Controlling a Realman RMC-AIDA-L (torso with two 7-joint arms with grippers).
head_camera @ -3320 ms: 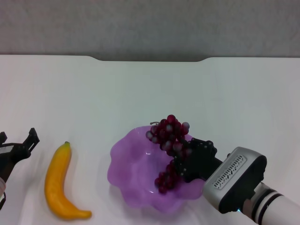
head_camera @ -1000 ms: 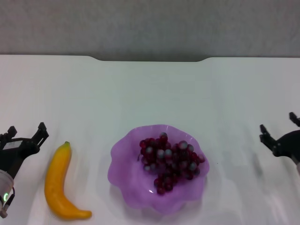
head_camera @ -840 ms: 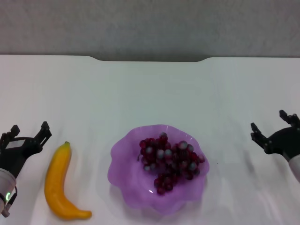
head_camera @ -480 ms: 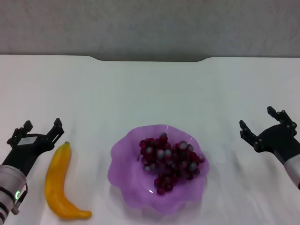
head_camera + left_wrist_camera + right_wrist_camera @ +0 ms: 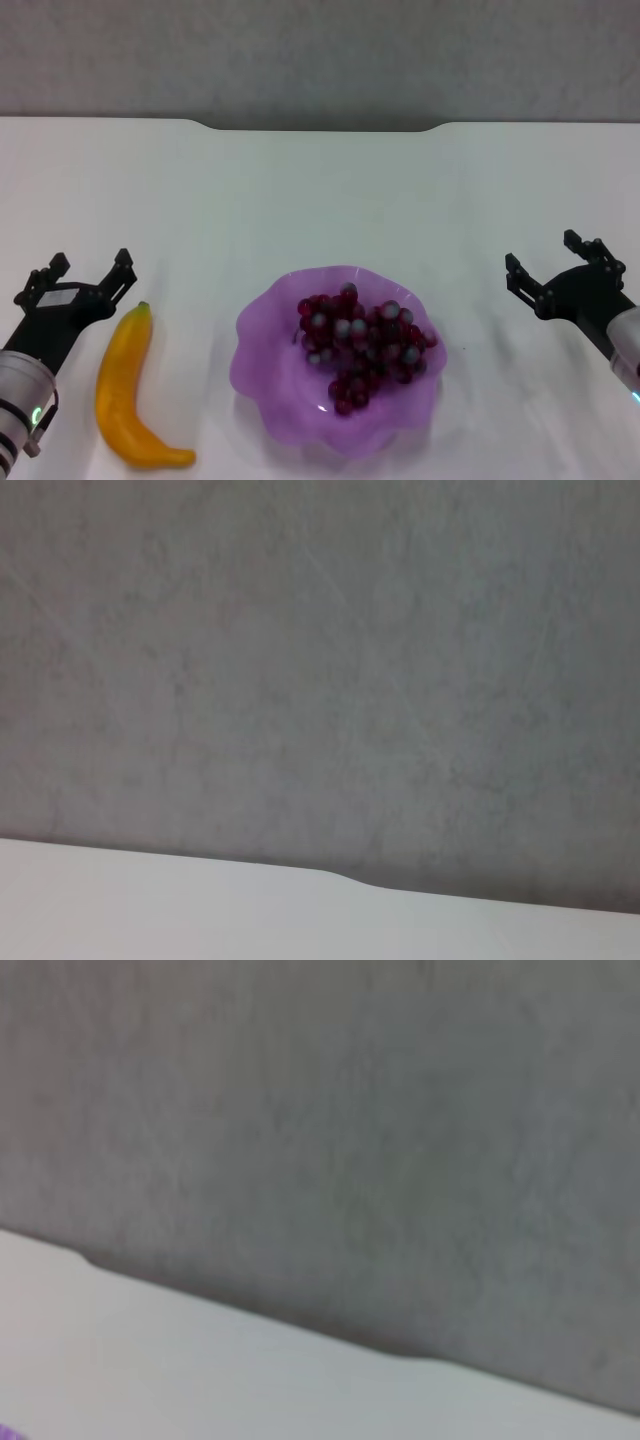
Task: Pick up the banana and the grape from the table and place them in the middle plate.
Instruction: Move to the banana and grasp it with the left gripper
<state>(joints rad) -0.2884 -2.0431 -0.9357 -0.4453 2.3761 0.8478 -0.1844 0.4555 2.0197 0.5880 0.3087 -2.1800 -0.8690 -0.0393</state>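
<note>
1. Two fruits are in my head view: the grape (image 5: 362,344) lies heaped inside the middle plate (image 5: 262,360), filling its centre and right half, while the banana (image 5: 126,390) lies flat on the table (image 5: 320,200), well to the left of the plate and not touching it.
2. I see the banana's dark tip pointing away from the robot, its curved body running back toward the near edge.
3. My left gripper (image 5: 86,277) hangs just beside the banana's tip, on its outer side, fingers spread wide with nothing between them.
4. My right gripper (image 5: 555,265) sits out to the right of the plate, well apart from it, fingers likewise splayed wide and holding nothing.
5. Both wrist views give me only the table's far edge with its shallow notch (image 5: 350,880) and the grey wall (image 5: 320,660) behind; the right wrist view catches a sliver of purple plate rim at its corner.
</note>
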